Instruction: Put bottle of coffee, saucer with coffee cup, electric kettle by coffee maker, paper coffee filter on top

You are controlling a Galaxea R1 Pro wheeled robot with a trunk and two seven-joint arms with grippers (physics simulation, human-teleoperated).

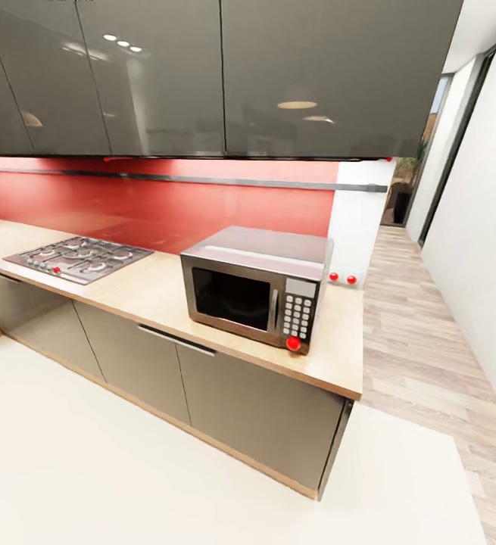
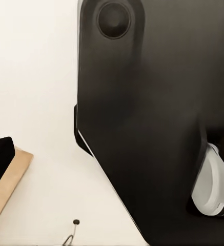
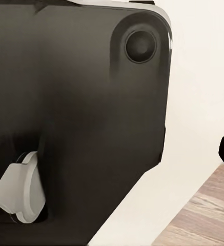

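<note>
Still in transit toward the tabletop (image 1: 157, 291), bare but for a microwave (image 1: 255, 288) and hob (image 1: 79, 258), with no coffee things yet in sight; both end effectors hidden behind dark robot housing (image 2: 153, 123), grip state impossible to tell.

No writing can be read anywhere here. The microwave (image 1: 257, 286) on the tabletop (image 1: 149, 291) has a keypad (image 1: 297, 316) of small buttons at the right of its front, but any marks on them are too small and blurred to make out
</note>
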